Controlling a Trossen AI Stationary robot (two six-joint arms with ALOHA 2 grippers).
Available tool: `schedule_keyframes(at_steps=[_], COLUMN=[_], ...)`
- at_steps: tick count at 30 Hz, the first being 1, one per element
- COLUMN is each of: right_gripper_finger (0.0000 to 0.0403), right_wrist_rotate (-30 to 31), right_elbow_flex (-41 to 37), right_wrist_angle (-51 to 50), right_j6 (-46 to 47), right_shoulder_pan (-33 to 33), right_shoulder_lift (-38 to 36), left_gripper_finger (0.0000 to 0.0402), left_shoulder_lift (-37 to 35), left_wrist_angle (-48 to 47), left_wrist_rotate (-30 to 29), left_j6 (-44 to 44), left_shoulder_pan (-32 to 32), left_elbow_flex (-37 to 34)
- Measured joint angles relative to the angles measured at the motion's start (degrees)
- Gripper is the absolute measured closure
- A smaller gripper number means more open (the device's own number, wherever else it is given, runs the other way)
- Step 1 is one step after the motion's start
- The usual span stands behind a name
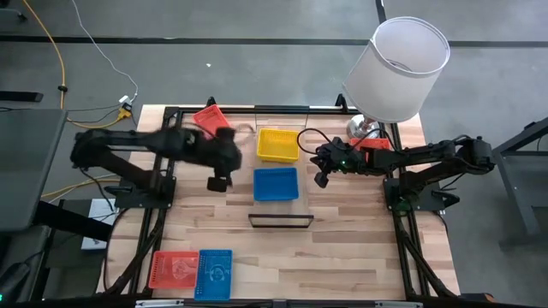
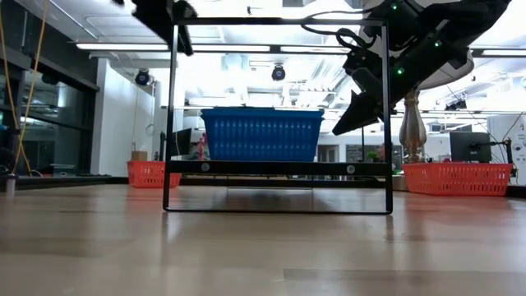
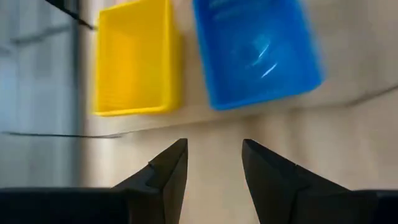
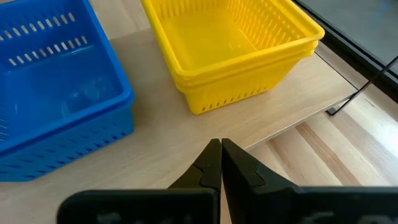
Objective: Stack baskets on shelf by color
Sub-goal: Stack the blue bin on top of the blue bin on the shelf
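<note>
Altogether: three red baskets (image 1: 208, 117), two blue (image 1: 276, 183), one yellow (image 1: 278, 145).

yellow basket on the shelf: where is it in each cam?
High view: yellow basket above centre, on the shelf, beyond the blue basket.
Low view: not visible; the blue basket fills the shelf's middle.
Left wrist view: upper left, blue basket beside it.
Right wrist view: top centre to right, looks like two nested; blue basket at left.
Shared landmark: the blue basket.
</note>
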Motion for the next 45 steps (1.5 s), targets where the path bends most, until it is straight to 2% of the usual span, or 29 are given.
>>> schedule_keyframes(at_steps=[3, 6, 9, 14, 19, 24, 29, 34, 45], right_gripper_finger=[0.0403, 0.0403, 0.0403, 0.0403, 0.0403, 0.0403, 0.0403, 0.0403, 0.0403], right_wrist_rotate=[-0.24, -0.26, -0.33, -0.35, -0.37, -0.26, -0.26, -0.22, -0.11], right_elbow_flex=[0.0, 0.0, 0.0, 0.0, 0.0, 0.0, 0.0, 0.0, -0.04], right_wrist_angle=[-0.47, -0.87, -1.09, -1.12, -1.42, -1.31, -1.42, -1.9, -2.38], right_j6=[0.0, -0.04, -1.25, -1.27, -1.01, -1.01, -1.05, -1.07, -1.51], right_shoulder_pan=[0.0, 0.0, 0.0, 0.0, -0.01, 0.0, 0.0, -0.01, 0.0], right_shoulder_lift=[0.0, 0.0, 0.0, -0.01, 0.0, 0.0, 0.0, 0.0, 0.0], left_gripper_finger=[0.026, 0.026, 0.026, 0.026, 0.026, 0.026, 0.026, 0.026, 0.026], left_shoulder_lift=[-5.79, -10.45, -12.86, -12.29, -6.83, -0.45, 5.19, 9.57, 14.2], left_wrist_angle=[4.87, 8.09, 10.05, 13.89, 19.41, 23.08, 25.32, 27.72, 25.84], left_wrist_rotate=[10.71, 14.1, 13.88, 13.54, 8.04, 4.0, 3.76, 4.88, 6.84], left_j6=[-5.63, -9.76, -15.55, -28.31, -39.85, -47.44, -51.23, -51.33, -52.92], left_shoulder_pan=[2.43, 0.77, -5.03, -19.06, -33.66, -42.05, -44.08, -44.09, -43.81], left_elbow_flex=[-4.67, -11.39, -18.16, -25.66, -26.57, -26.58, -26.57, -24.62, -22.57])
